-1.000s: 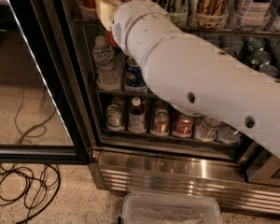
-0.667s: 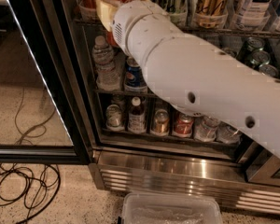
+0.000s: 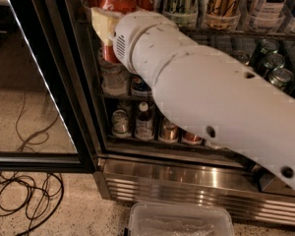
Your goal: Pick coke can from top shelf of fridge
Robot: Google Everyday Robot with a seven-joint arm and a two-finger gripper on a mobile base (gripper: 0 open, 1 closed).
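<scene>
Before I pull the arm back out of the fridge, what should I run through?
1. Gripper is at the coke can, at the left end of the top shelf: ok.
2. Grip closed on the can: ok.
3. Can upright, lid up: ok.
4. Can clear of the shelf's front guard: cannot tell.
5. Glass door swung open to the left, out of the retreat path: ok.
6. Neighbouring tall cans standing undisturbed: ok.
</scene>
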